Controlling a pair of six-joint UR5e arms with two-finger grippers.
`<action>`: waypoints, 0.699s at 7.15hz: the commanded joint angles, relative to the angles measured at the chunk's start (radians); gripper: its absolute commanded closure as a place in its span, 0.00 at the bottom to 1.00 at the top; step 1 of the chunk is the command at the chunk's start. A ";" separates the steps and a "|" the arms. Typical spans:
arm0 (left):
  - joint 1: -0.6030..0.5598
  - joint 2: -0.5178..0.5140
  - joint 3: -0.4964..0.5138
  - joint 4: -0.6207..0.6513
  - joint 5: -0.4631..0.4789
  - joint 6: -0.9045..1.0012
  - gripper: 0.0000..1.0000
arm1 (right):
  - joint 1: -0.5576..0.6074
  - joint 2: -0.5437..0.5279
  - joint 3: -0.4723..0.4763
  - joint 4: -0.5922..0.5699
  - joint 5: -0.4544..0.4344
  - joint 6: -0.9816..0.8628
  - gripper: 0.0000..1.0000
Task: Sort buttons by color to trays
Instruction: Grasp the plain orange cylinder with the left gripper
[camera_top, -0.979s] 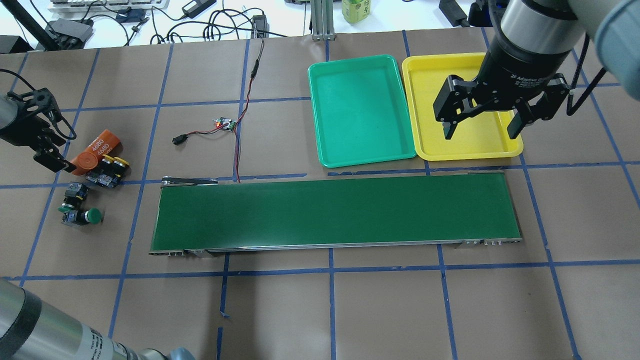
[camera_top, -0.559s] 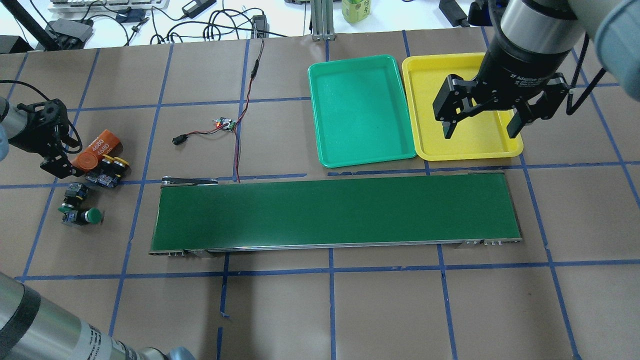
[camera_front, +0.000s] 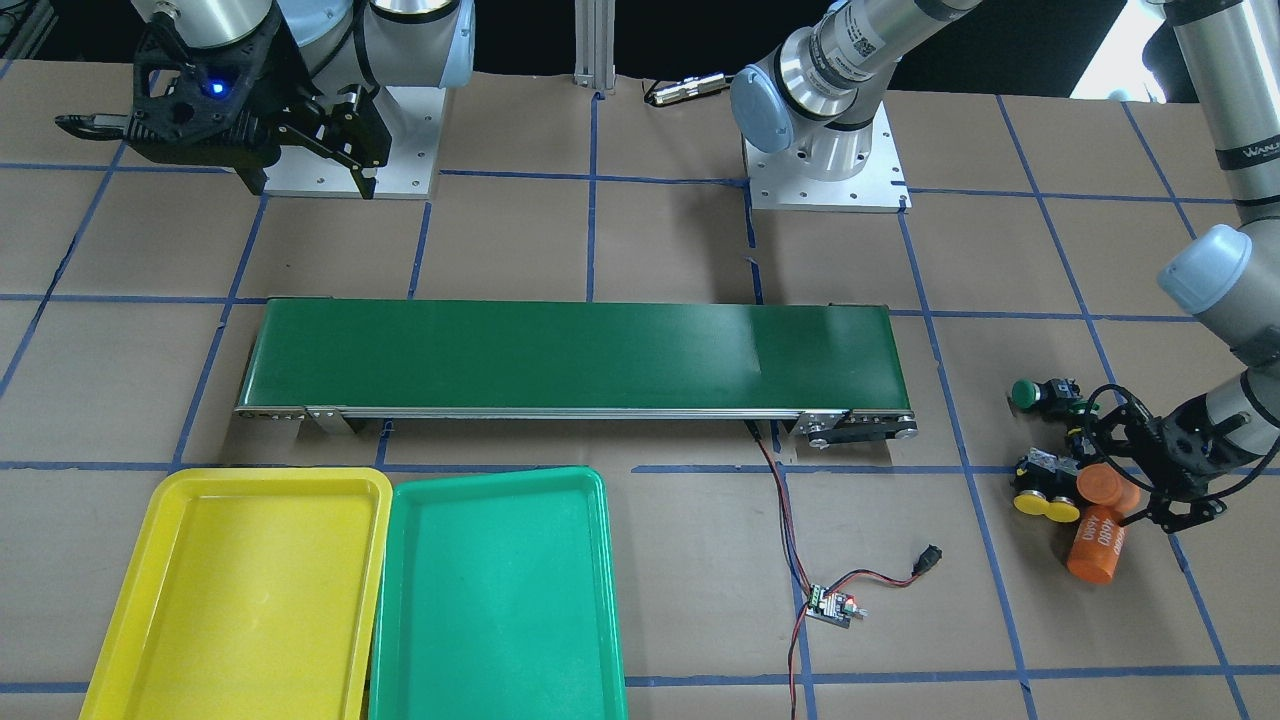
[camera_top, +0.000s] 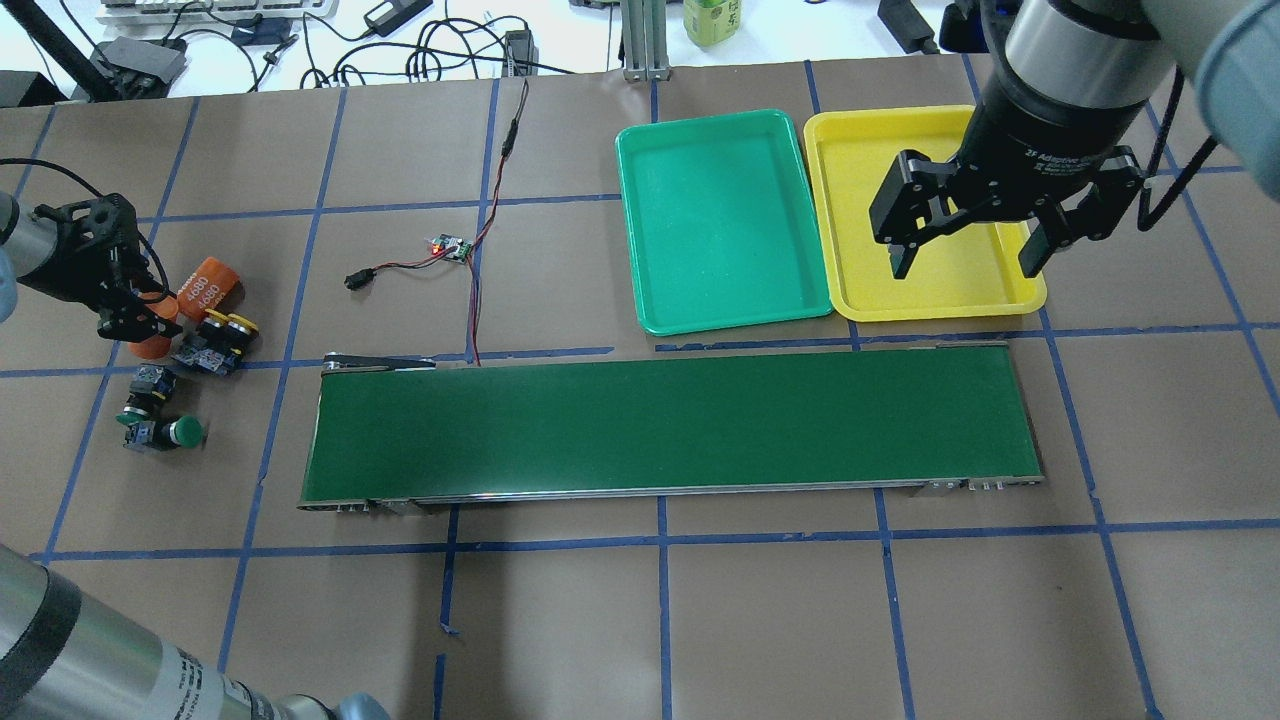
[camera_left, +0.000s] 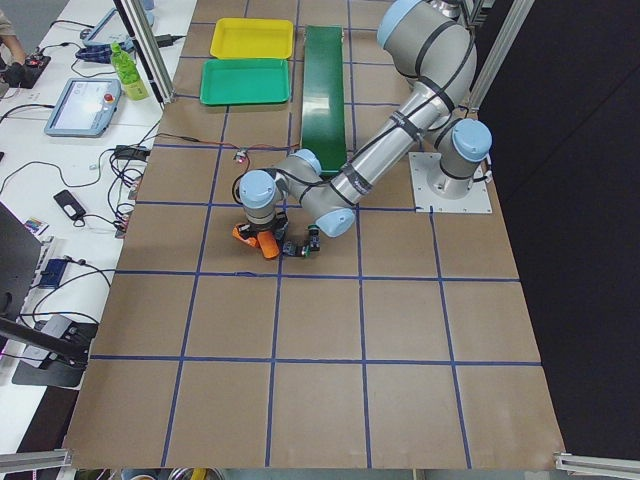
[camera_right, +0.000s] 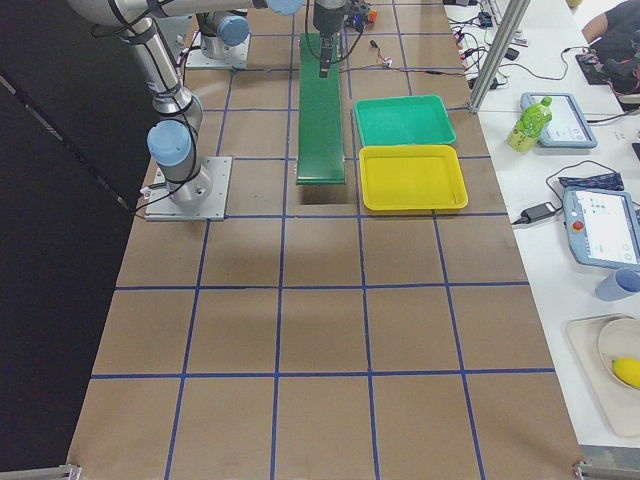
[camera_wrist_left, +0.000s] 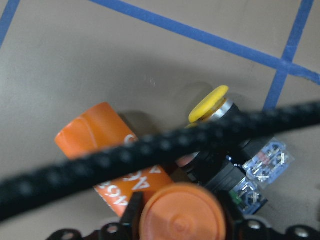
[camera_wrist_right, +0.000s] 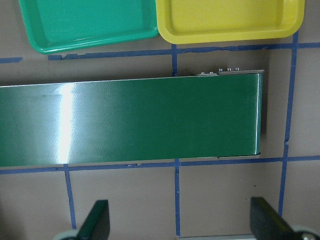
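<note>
Buttons sit at the right edge of the front-facing view: two yellow-capped buttons (camera_front: 1038, 503) lie side by side just left of the left gripper (camera_front: 1118, 482), a green-capped button (camera_front: 1026, 392) above them. That gripper's fingers flank an orange cylinder (camera_front: 1100, 488) seen end-on; whether they press it I cannot tell. A second orange cylinder (camera_front: 1093, 548) lies just below. At lower left the yellow tray (camera_front: 200, 600) and green tray (camera_front: 500, 600) lie edge to edge below the conveyor belt (camera_front: 570, 350); at upper left the right gripper (camera_front: 312, 187) hangs with jaws apart. Overhead, the buttons are at the left edge, well apart from the trays at upper right, where the right gripper hovers spread high above the table. From the left side the near arm bends down onto the cluster; from the right side the trays lie mid-frame, yellow nearer. The left wrist view shows a yellow cap at centre, the orange end at bottom, a blurred black cable (camera_wrist_left: 150, 150) across. The right wrist view shows fingertips (camera_wrist_right: 96, 222) wide apart at the bottom corners, belt mid-frame, trays on top.
</note>
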 joint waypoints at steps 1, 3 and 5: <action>0.002 0.030 0.012 -0.027 0.005 -0.003 1.00 | 0.001 -0.003 0.009 0.002 -0.004 0.002 0.00; -0.019 0.109 0.009 -0.174 0.008 -0.189 1.00 | 0.001 -0.006 0.015 0.001 -0.007 0.000 0.00; -0.173 0.222 -0.035 -0.226 0.067 -0.253 1.00 | 0.000 -0.003 0.015 -0.010 -0.009 -0.018 0.00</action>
